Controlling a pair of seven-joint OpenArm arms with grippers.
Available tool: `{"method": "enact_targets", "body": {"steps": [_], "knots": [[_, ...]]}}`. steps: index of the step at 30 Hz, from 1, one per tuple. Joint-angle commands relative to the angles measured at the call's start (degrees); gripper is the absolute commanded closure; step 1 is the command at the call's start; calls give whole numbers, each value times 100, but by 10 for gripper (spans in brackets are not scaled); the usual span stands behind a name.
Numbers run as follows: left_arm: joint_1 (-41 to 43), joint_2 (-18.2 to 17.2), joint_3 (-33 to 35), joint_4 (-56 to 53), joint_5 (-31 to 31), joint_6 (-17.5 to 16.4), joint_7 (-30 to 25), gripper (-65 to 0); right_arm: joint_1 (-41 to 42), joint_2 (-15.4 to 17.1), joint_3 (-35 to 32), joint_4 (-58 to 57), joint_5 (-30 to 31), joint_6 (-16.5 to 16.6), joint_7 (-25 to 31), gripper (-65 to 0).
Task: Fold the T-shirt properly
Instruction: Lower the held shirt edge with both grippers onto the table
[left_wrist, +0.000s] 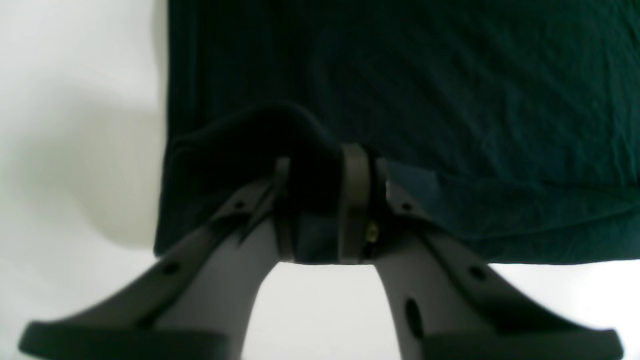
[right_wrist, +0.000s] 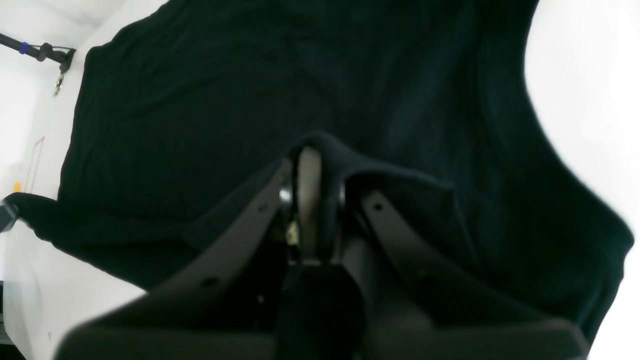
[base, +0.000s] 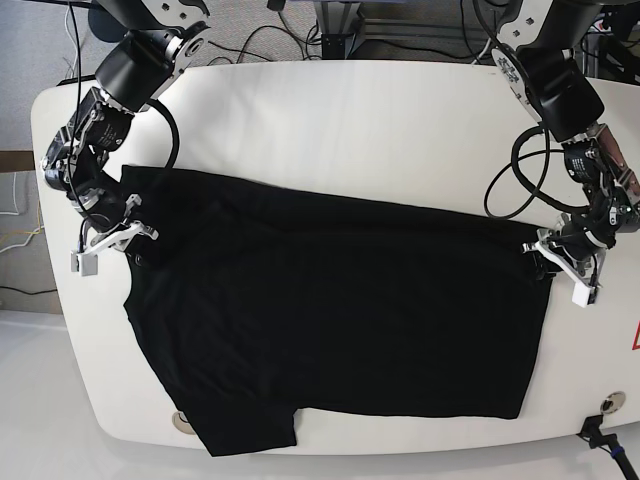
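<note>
The black T-shirt (base: 330, 310) lies spread over the white table (base: 350, 130), one sleeve hanging at the front left (base: 250, 435). My left gripper (base: 537, 250) is at the shirt's right edge; in the left wrist view it (left_wrist: 325, 170) is opening around a raised fold of the shirt's (left_wrist: 450, 75) edge. My right gripper (base: 135, 235) is at the shirt's left edge; in the right wrist view it (right_wrist: 312, 175) is shut on a bunched ridge of the shirt (right_wrist: 200, 100).
Cables (base: 300, 30) lie behind the table's far edge. A small round fitting (base: 182, 422) sits near the front left edge. A black clamp (base: 600, 435) is at the front right corner, and a red mark (base: 635, 340) lies at the right edge.
</note>
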Motion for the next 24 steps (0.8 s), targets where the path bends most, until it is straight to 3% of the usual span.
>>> {"method": "enact_targets", "body": {"steps": [1, 5, 6, 10, 12, 17, 21, 24], "knots": [[-143, -104, 0, 79, -101, -6, -112, -136, 143, 137, -3, 99, 171, 20, 149, 0], [-459, -122, 0, -212, 233, 205, -235, -140, 336, 374, -364, -68, -58, 11, 184, 0], [-582, -201, 0, -370, 373, 196, -296, -148, 450, 445, -425, -129, -190, 11, 184, -36], [-846, -491, 0, -774, 488, 196, -490, -335, 556, 497, -452, -156, -709, 11, 193, -373], [-855, -561, 0, -774, 479, 196, -490, -411, 512, 620, -460, 90, -770, 20, 184, -500], [-811, -790, 0, -572, 479, 178, -499, -434, 125, 902, -469, 741, -788, 20, 149, -517], [-117, -851, 281, 202, 479, 178, -586, -434, -587, 1130, -469, 1268, -796, 20, 184, -517], [455, -957, 677, 685, 488, 178, -982, -434, -991, 1157, -478, 1444, -972, 20, 237, -517]]}}
